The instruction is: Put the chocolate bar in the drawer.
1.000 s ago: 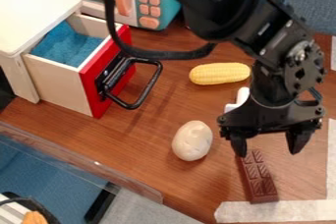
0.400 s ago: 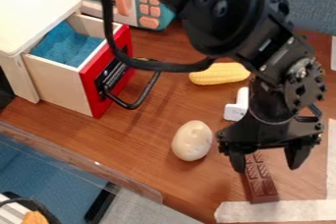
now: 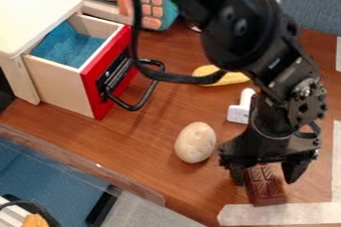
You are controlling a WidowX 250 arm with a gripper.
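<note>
- Black two-finger gripper (image 3: 265, 178) hangs low near the bottom right, with its tips pointing down at the table. Its two fingers are spread apart, one on each side of the candy. I cannot tell if they touch it, and nothing is lifted.
- The big black arm (image 3: 250, 39) comes in from the top edge and slants down to the right. Then it bends, and its wrist goes almost straight down to the gripper.
- A thick black cable (image 3: 173, 77) hangs in a loop off the arm's left side and crosses in front of the corn.
- The dark brown chocolate bar (image 3: 266, 190), marked with little blocks, is on the brown wood table (image 3: 160, 146). Its top part is between the fingers, and its low end is right by the pale tape (image 3: 279, 214).
- The cream drawer (image 3: 63, 89) with a red front is pulled open on the left. It has a soft blue bottom (image 3: 67, 47) and a black loop handle (image 3: 150, 93).
- A pale, egg-shaped toy (image 3: 195, 142) sits left of the gripper.
- Farther up are a small white plastic piece (image 3: 238, 114) and a yellow toy corn (image 3: 230, 78).
- A teal and white toy microwave (image 3: 172, 14) with orange buttons stands at the back.
</note>
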